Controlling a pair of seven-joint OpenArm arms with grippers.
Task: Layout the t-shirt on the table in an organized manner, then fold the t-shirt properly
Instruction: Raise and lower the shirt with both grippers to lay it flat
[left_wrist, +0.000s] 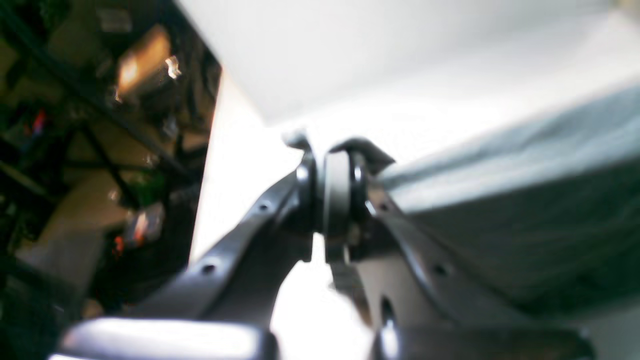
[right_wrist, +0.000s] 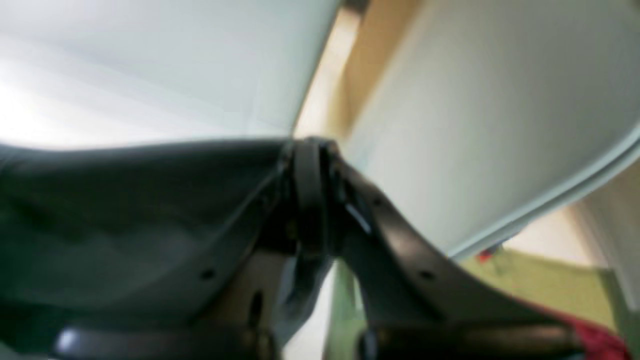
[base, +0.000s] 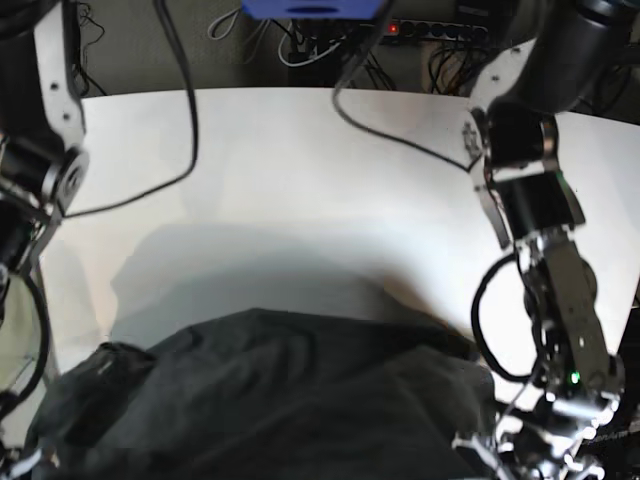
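The dark charcoal t-shirt hangs stretched wide over the near edge of the white table, with folds across it. In the left wrist view my left gripper is shut on an edge of the t-shirt, which runs off to the right. In the right wrist view my right gripper is shut on the opposite edge, and the t-shirt spreads to the left. The base view puts the left gripper at the bottom right corner of the cloth. The right gripper is almost hidden at the bottom left.
Black cables trail across the back of the table from both arms. In the base view the left arm stands over the table's right side, the right arm at its left edge. A power strip and cable clutter lie beyond the far edge.
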